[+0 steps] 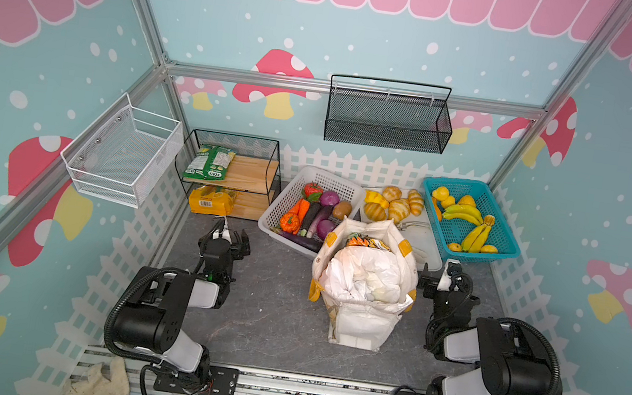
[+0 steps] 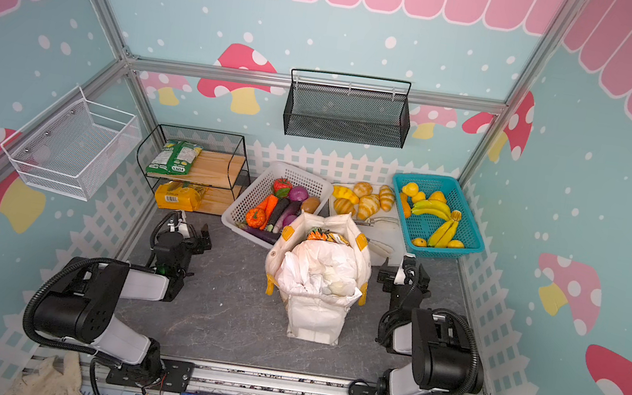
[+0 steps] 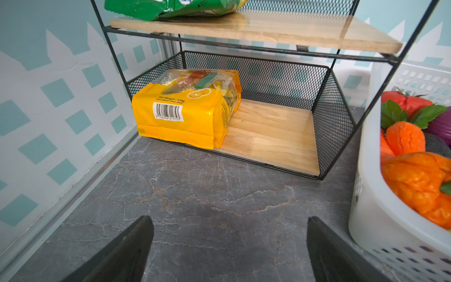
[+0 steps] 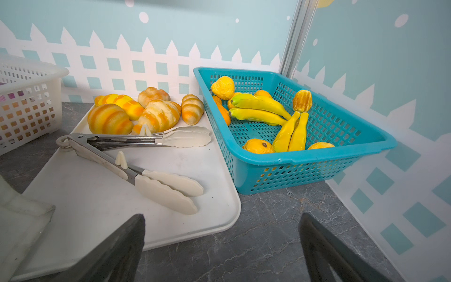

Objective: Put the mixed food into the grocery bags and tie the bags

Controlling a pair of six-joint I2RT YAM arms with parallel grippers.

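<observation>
Both top views show the left gripper [image 1: 234, 234] and right gripper [image 1: 442, 269] spread wide and empty, flanking the tall canvas tote [image 1: 359, 326], which tugging its stuffed white plastic bag [image 1: 362, 276] could tip over.

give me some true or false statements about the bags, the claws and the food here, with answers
1. The white plastic bag sits inside the canvas tote. True.
2. The left claw is shut on the yellow packet. False: it is open and empty; the packet lies on the lower shelf of the rack.
3. Two tongs lie on the white tray. True.
4. The bananas are on the white tray. False: they are in the blue basket.
5. The right claw is open and holds nothing. True.
</observation>
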